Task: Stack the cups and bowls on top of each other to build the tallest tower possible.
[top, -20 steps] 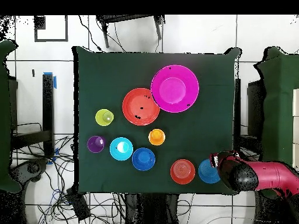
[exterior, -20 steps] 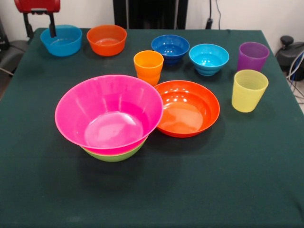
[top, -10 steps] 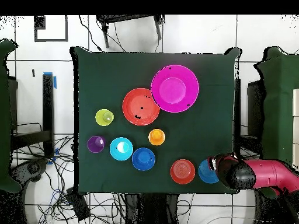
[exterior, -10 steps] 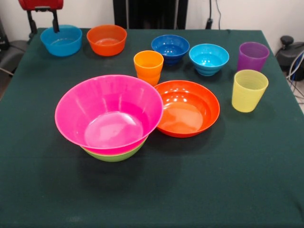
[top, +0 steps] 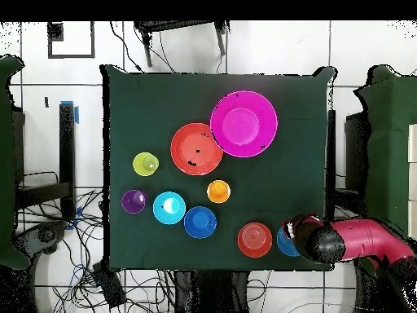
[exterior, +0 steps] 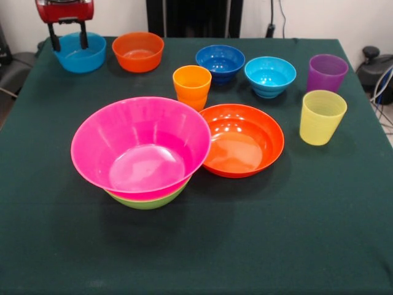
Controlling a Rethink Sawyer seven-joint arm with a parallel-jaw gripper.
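The gripper (exterior: 68, 42) hangs open over the blue bowl (exterior: 78, 55) and holds nothing. The pink bowl (exterior: 140, 146) sits in the green bowl (exterior: 149, 200), well apart from the blue bowl.

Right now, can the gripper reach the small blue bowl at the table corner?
Probably yes. The gripper hangs open right over the small blue bowl, both fingers within its outline. Nothing lies between them; the small orange bowl stands apart beside it.
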